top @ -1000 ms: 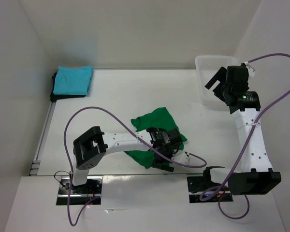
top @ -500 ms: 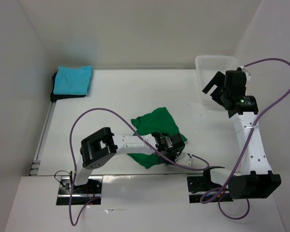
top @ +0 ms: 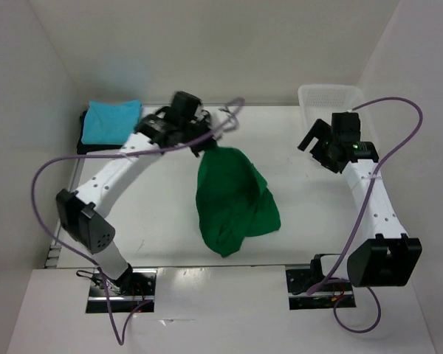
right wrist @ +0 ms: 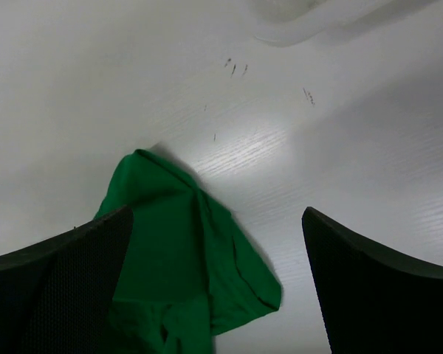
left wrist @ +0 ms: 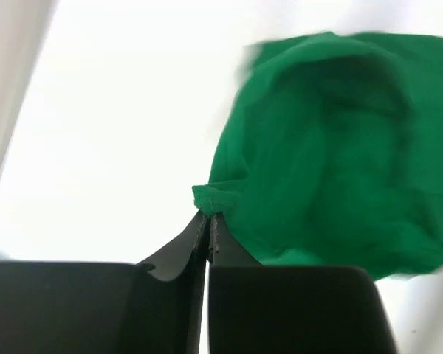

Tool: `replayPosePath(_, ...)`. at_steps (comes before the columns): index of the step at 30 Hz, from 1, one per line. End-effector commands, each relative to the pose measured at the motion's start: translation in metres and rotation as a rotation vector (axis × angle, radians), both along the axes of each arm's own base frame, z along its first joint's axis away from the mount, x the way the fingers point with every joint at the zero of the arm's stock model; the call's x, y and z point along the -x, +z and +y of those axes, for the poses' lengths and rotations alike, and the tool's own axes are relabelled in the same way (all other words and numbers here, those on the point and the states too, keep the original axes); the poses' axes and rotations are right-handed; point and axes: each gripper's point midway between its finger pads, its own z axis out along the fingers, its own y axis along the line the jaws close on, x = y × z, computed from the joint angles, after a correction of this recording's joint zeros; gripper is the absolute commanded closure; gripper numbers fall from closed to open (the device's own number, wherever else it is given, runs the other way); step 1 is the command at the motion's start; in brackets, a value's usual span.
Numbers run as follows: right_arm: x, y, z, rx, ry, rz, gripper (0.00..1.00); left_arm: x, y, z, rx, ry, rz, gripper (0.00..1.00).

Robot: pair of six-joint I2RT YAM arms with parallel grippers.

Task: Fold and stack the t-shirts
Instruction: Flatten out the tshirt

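Above the table centre, the left gripper, pinched tight on an edge of the green t-shirt, holds it aloft, lower end seemingly resting on the surface. The right gripper, jaws wide and empty, hovers near the mesh basket. Advisable: the free gripper takes a matching corner, so the cloth spreads flat before folding.

No readable txt, labels, brands or nos. in any view. Only few tiny dark marks on table, right wrist view; too small to read.
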Motion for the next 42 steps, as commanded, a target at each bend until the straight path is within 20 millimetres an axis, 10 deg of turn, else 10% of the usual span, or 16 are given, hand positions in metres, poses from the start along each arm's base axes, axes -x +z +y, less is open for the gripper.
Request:
replayPosePath(1, -0.016, -0.014, 0.023, -0.025, 0.090, 0.006, 0.00, -0.012, 0.010, 0.057, 0.065, 0.126, 0.099, 1.00)
replayPosePath(7, -0.026, -0.039, 0.075, 0.007, 0.220, 0.085, 0.00, -0.121, -0.003, 0.192, 0.197, 0.572, 0.098, 0.87)
replayPosePath(13, -0.027, -0.048, 0.110, 0.043, 0.309, 0.100, 0.00, -0.135, -0.043, 0.225, 0.146, 0.666, 0.160, 0.36)
replayPosePath(18, -0.001, -0.099, 0.121, 0.097, 0.334, 0.260, 0.00, -0.085, -0.034, 0.178, 0.051, 0.484, 0.111, 0.27)
replayPosePath(21, 0.017, -0.132, 0.122, 0.103, 0.316, 0.357, 0.01, -0.019, -0.055, 0.118, -0.029, 0.268, 0.174, 0.26)
replayPosePath(24, 0.035, -0.117, 0.159, 0.111, 0.416, 0.299, 0.09, 0.035, -0.100, 0.100, -0.128, 0.171, 0.283, 0.26)
replayPosePath(26, 0.054, -0.107, 0.182, 0.142, 0.476, 0.296, 0.09, 0.052, -0.118, 0.108, -0.152, 0.181, 0.338, 0.27)
replayPosePath(33, 0.164, -0.161, 0.259, 0.070, 0.697, 0.512, 0.10, 0.102, -0.140, 0.130, -0.175, 0.177, 0.393, 0.29)
replayPosePath(38, 0.175, -0.175, 0.294, 0.049, 0.773, 0.552, 0.12, 0.104, -0.147, 0.137, -0.199, 0.204, 0.391, 0.27)
replayPosePath(42, 0.179, -0.196, 0.284, 0.107, 0.750, 0.623, 0.15, 0.101, -0.144, 0.136, -0.194, 0.204, 0.383, 0.27)
